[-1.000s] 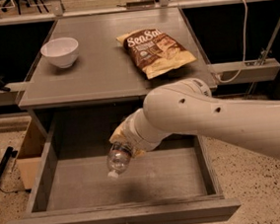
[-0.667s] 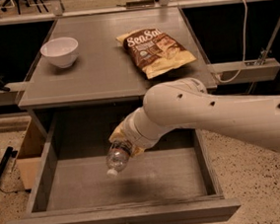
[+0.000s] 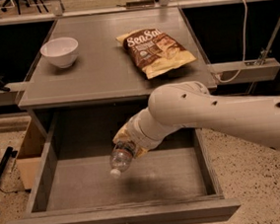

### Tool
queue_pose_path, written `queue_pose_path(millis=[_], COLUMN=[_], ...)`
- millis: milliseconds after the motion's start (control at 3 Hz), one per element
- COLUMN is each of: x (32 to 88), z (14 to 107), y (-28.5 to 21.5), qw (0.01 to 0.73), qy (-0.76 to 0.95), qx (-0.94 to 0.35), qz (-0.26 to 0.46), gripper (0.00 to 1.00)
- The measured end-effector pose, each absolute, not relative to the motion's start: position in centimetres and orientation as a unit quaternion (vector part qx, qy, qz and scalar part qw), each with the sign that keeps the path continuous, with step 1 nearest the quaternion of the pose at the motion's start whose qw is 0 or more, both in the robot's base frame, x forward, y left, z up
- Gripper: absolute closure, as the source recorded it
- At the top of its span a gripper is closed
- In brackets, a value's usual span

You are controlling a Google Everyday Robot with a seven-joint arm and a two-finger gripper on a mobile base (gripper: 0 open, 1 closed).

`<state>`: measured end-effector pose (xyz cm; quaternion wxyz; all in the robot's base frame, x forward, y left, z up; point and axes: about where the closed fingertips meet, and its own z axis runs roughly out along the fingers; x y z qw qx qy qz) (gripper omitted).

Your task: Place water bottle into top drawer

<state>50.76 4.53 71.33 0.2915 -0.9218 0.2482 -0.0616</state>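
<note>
Camera view: water bottle (image 3: 120, 158) held over the open top drawer (image 3: 172, 178), not yet released.
Over the last second almost nothing has shifted: the pincer (image 3: 130, 144) stays clamped on the bottle's body, cap tilted down-left, hanging within the drawer opening above its floor. Judgement: descent is not yet finished and release is the step after it. Bowl (image 3: 60, 51) and chip bag (image 3: 156, 50) sit on the bench (image 3: 102, 75).

Arm (image 3: 219, 113) bent, wrist tilted dn, hand (image 3: 126, 143) at ctr, gripping water bottle (image 3: 120, 158)
</note>
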Motion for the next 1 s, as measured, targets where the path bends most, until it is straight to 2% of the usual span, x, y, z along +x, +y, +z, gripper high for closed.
queue_pose_path(millis=[333,1000], x=[50.8,49.3], z=[71.2,65.7], y=[5.1,6.7], qw=[0.288,0.279], qy=[0.243,0.251], qx=[-0.924,-0.927], qz=[-0.064,-0.011], gripper=[1.00,1.00])
